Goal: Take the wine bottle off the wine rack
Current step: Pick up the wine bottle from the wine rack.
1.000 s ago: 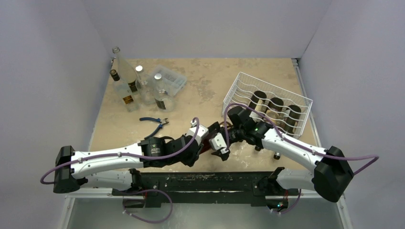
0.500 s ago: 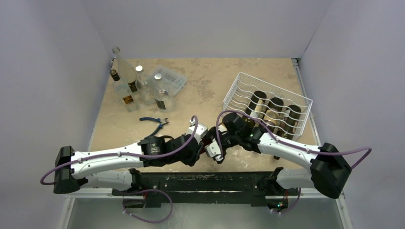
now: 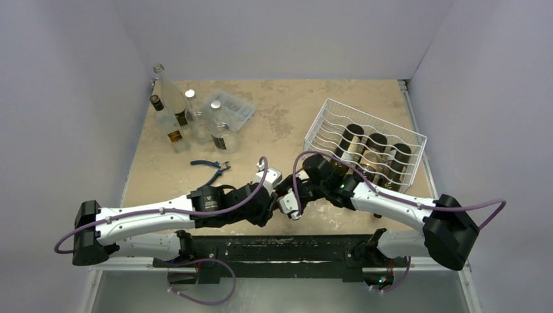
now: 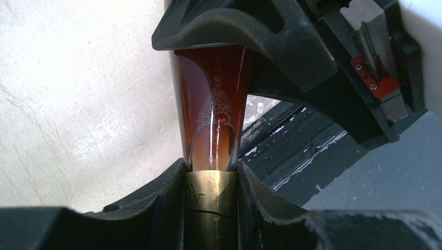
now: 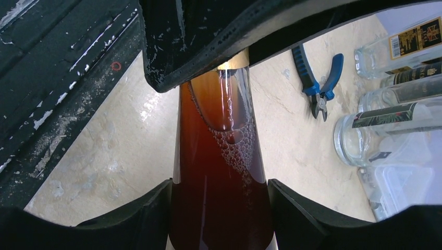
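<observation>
The wine bottle is amber-brown with a gold foil neck, and it hangs between the two arms near the table's front edge, off the wine rack. My left gripper is shut on the gold foil neck. My right gripper has both pads against the bottle's wide shoulder, one on each side. From above, the two grippers meet at the front centre, left and right, and they hide nearly all of the bottle. The white wire rack stands at the back right.
Three dark bottles lie in the rack's cradles. Several clear glass bottles and a clear plastic box stand at the back left. Blue pliers lie left of centre. A black rail runs along the near edge.
My right gripper has slid left along the bottle toward the left gripper, and its jaws have narrowed from wide open onto the bottle's shoulder. The left gripper keeps its hold on the neck.
</observation>
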